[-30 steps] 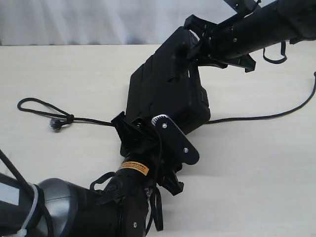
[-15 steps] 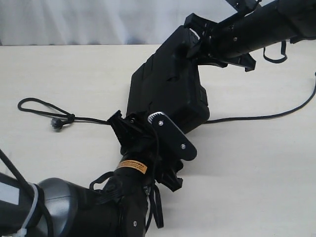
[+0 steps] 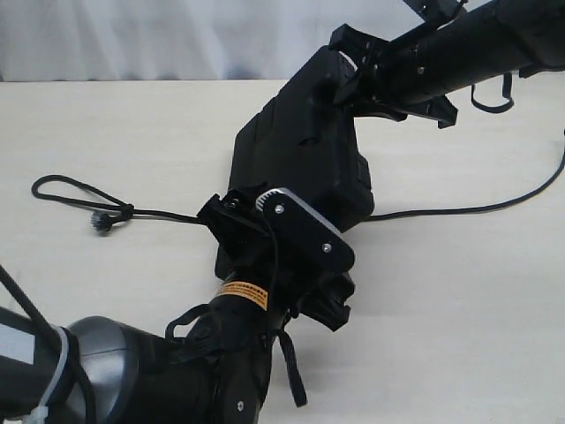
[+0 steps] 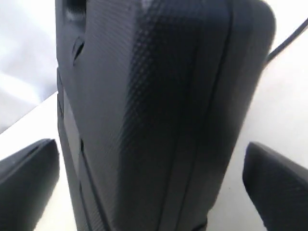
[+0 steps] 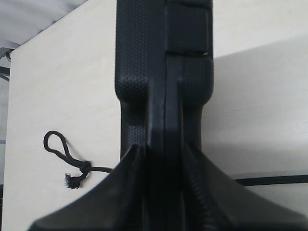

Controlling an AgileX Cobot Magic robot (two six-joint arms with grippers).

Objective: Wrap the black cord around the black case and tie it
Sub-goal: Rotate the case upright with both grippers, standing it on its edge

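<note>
Closest to me, the left arm (image 3: pixel 177 371) comes up from the lower edge and blocks much of the view. A yellow-orange sticker (image 3: pixel 244 294) wraps its wrist, with print too small to read. The left gripper (image 4: pixel 151 192) straddles the near, lower end of the black case (image 3: pixel 300 150). Its fingers (image 4: pixel 26 185) stand wide apart, one on each side, and pale table (image 3: pixel 459 309) shows between each finger and the textured plastic, so nothing is gripped. The gripper body hides the case's bottom edge, so I cannot tell whether that end rests on the table.

The case stands on edge, slanting up and away from the near end. The black cord (image 3: pixel 163 213) lies flat on the table to its left. Its loop (image 3: pixel 60 178), small knot (image 3: pixel 124 210) and frayed tip (image 3: pixel 99 223) sit well clear of both grippers, and the strand runs in under the left gripper. A thin black line comes out beside the case on the right and trails to the table's edge. I cannot tell for certain that it is the same cord.

Farther back, the right gripper (image 5: pixel 161 147) has its fingers (image 5: pixel 130 183) clamped on a narrow part at the case's raised far end, likely the handle. The right arm (image 3: pixel 468 49) reaches in from the upper right with a slack black cable loop (image 3: pixel 490 99) hanging below it. A white backdrop (image 3: pixel 177 40) closes off the far side.
</note>
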